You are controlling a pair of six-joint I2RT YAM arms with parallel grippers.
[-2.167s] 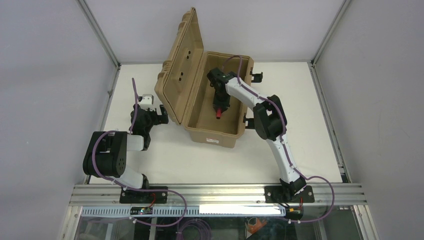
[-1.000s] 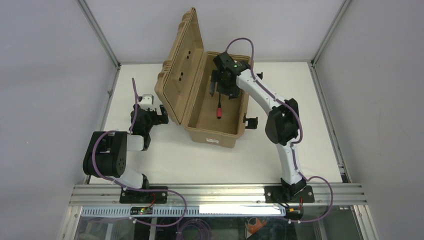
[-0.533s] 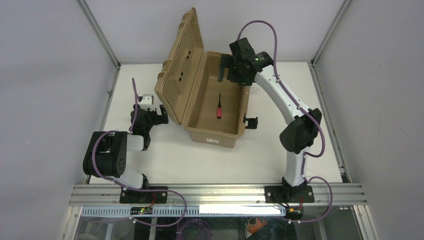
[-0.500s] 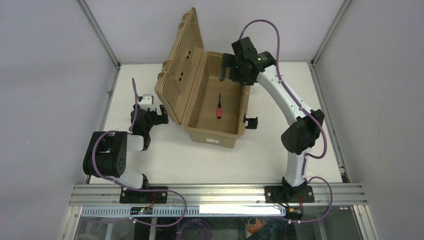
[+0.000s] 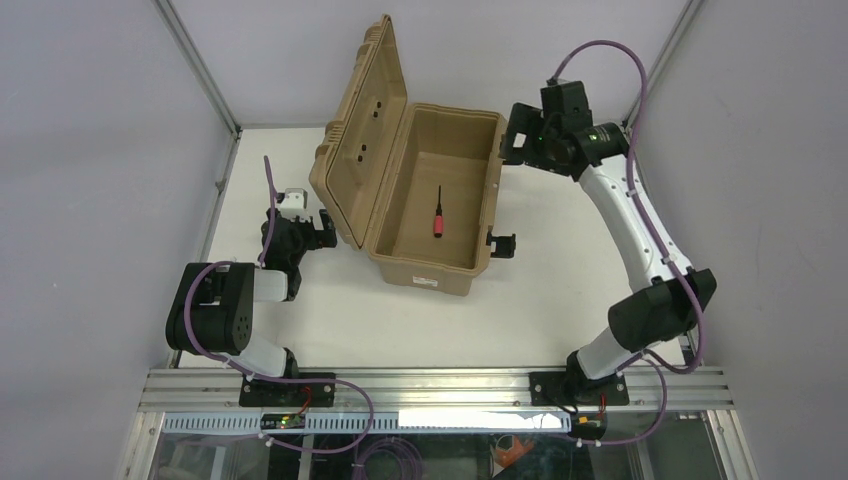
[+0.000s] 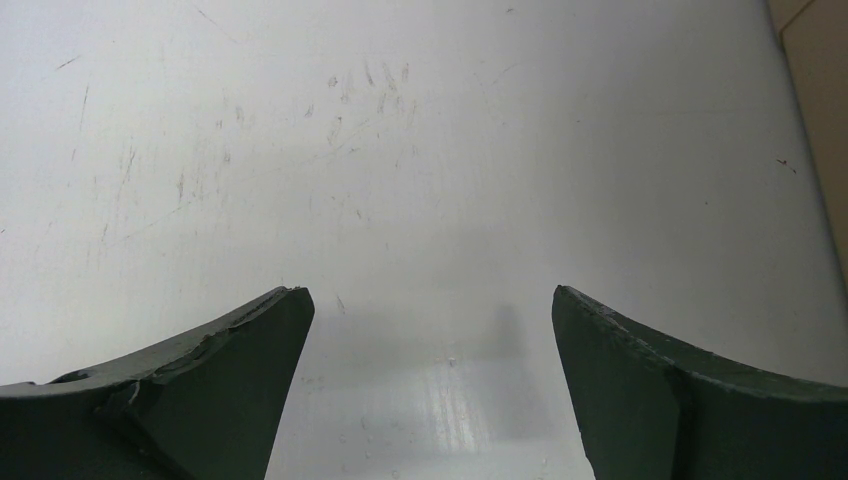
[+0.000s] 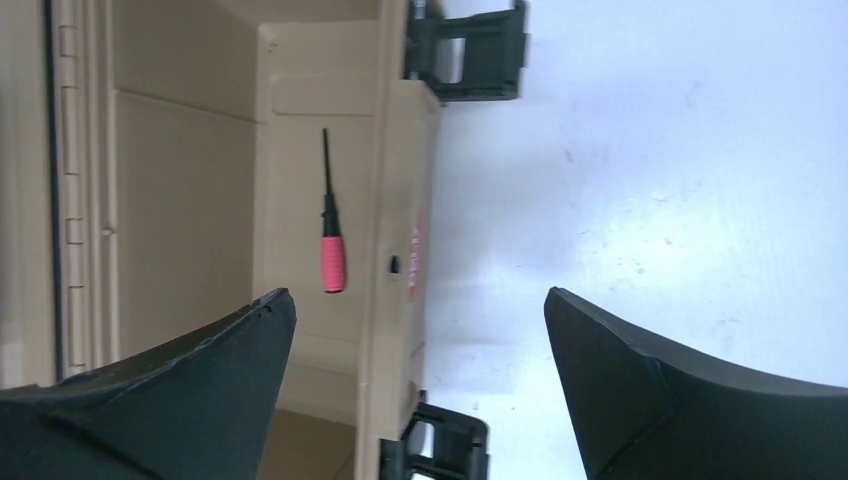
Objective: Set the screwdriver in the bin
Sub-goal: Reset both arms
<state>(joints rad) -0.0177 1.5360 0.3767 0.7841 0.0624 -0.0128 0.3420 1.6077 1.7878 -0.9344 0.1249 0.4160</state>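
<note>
The screwdriver (image 5: 438, 212), red handle and thin black shaft, lies loose on the floor of the open tan bin (image 5: 420, 272). The right wrist view shows the screwdriver (image 7: 331, 240) inside the bin's wall (image 7: 395, 200). My right gripper (image 5: 514, 142) hovers open above the bin's far right corner, partly over the table, with nothing between its fingers. In its own view the right gripper (image 7: 419, 292) has its jaws spread wide. My left gripper (image 5: 318, 228) rests open and low on the table left of the bin; between the left gripper's (image 6: 433, 290) fingers there is only bare table.
The bin's ribbed lid (image 5: 365, 130) stands upright on the left side, between the left arm and the bin's inside. Black latches (image 5: 502, 243) stick out from the bin's right wall. Metal frame posts and grey walls close in the white table (image 5: 560, 290).
The right arm has risen out of the bin and swung right past its rim, its jaws spreading wider. The screwdriver stays on the bin's floor. The left arm has not moved.
</note>
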